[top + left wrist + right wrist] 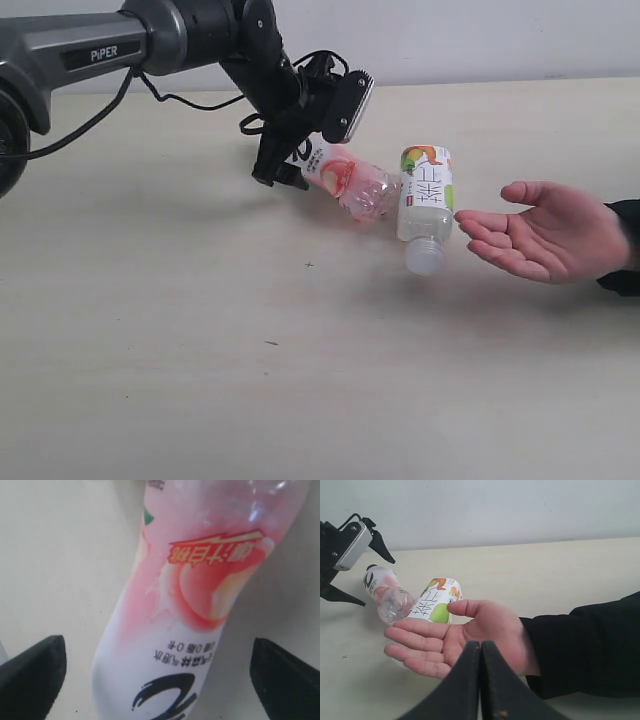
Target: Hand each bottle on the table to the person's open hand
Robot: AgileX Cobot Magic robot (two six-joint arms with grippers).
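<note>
The pink-white bottle (350,180) lies on its side on the pale counter (200,380), its clear base turned toward the orange-green bottle (427,205), which lies just beside it. We cannot tell whether the two touch. The orange-green bottle is also on its side, with its white cap (424,258) pointing toward the near edge in the exterior view.

The left hand (160,680) stands wide open and straddles the label end of the pink-white bottle. In the left wrist view one dark fingertip (35,670) shows on each side, with bare counter between each tip and the bottle, so we see no grip.

Past the orange-green bottle, the person's open palm (545,235) is held face up just above the counter, its fingertips just beside that bottle. The dark sleeve (580,650) runs off toward the right of the exterior view.

The right hand (481,647) is held back from the person's palm, pointing nearly level toward it, its two dark fingers pressed flat together with nothing between them.
</note>
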